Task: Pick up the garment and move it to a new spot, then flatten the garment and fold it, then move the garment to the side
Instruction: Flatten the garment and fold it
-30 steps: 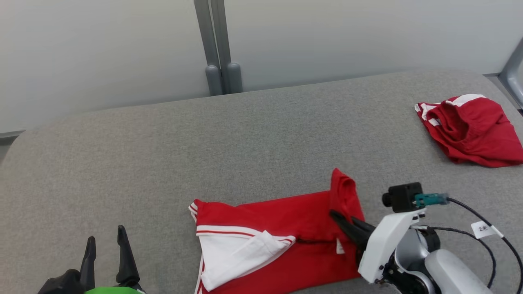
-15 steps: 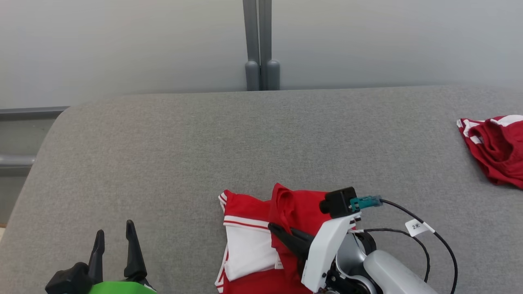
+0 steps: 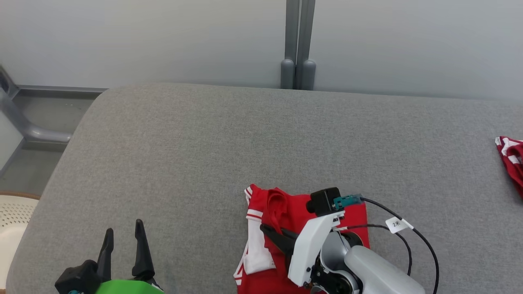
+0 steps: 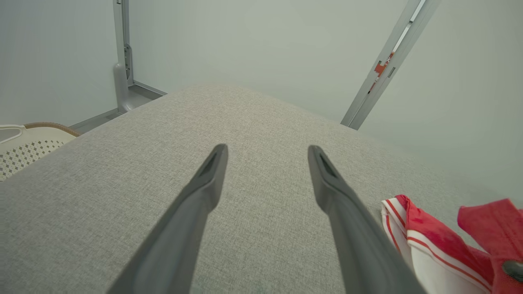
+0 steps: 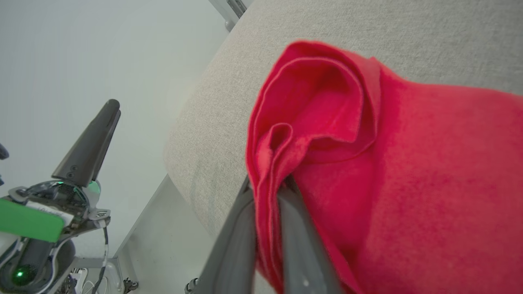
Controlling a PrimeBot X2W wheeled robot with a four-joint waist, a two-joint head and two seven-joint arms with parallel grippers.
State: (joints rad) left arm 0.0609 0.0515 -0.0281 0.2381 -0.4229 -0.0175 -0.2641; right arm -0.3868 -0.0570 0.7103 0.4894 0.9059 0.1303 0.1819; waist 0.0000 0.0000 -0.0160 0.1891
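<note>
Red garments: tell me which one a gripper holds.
The red-and-white garment at the near edge, pinched by the right gripper; the other garment lies free at far right.

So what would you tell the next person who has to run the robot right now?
Left gripper: open, holding nothing, above the pad, to the left of the garment.
Right gripper: shut on a red fold of the garment.
Garment: at the pad's near edge, partly doubled over, with its white part showing on the left.
Another red garment lies at the far right. A basket stands off the pad's left end.
Done: garment laid down, and a fold seems under way.
Left: finish the fold, let go, then move it to the side.
</note>
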